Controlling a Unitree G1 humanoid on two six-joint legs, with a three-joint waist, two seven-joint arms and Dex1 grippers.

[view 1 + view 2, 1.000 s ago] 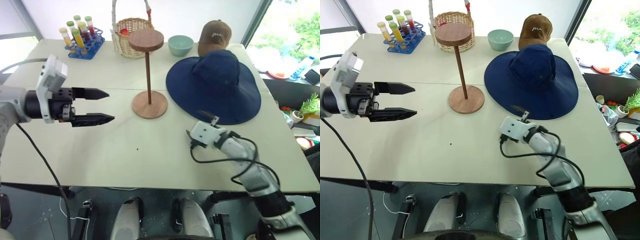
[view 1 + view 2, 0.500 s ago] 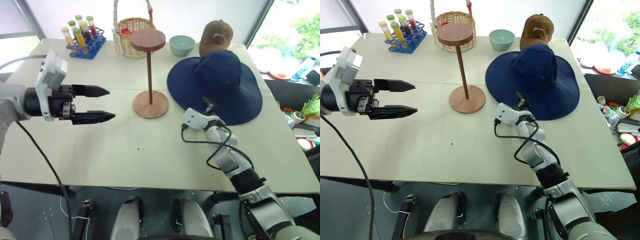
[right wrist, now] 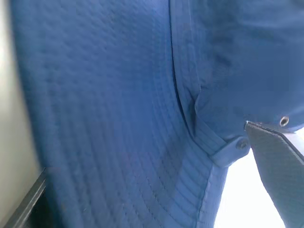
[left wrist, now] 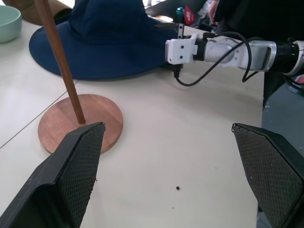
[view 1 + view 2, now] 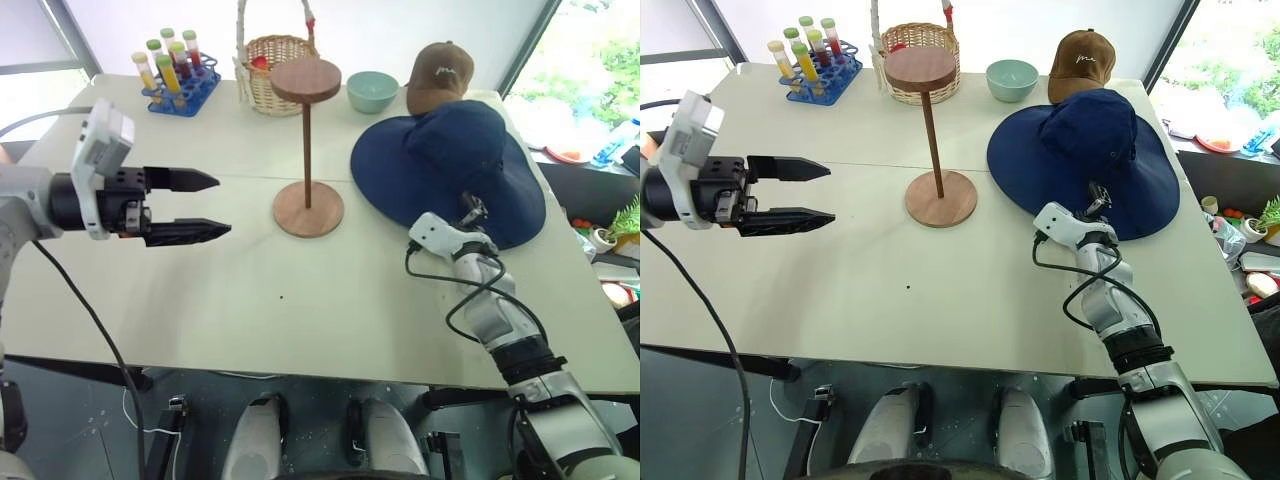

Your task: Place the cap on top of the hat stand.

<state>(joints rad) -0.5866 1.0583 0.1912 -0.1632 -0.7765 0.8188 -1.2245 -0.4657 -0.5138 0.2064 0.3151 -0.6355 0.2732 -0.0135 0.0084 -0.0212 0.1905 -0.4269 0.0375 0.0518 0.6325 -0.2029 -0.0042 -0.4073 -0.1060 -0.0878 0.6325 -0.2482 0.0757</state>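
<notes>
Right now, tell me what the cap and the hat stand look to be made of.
The cap: soft navy woven fabric, matte; the right wrist view shows stitched rows on its floppy brim. The hat stand: apparently wood, brown with a smooth low sheen; grain is hard to see.

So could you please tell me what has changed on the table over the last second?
The right gripper has swung right along the near edge of the navy sun hat and now sits open at its brim, nothing grasped. The brim near it looks pushed up slightly. The left gripper stayed open and hovering in place; the hat stand, brown baseball cap, basket and bowl are unmoved.
</notes>
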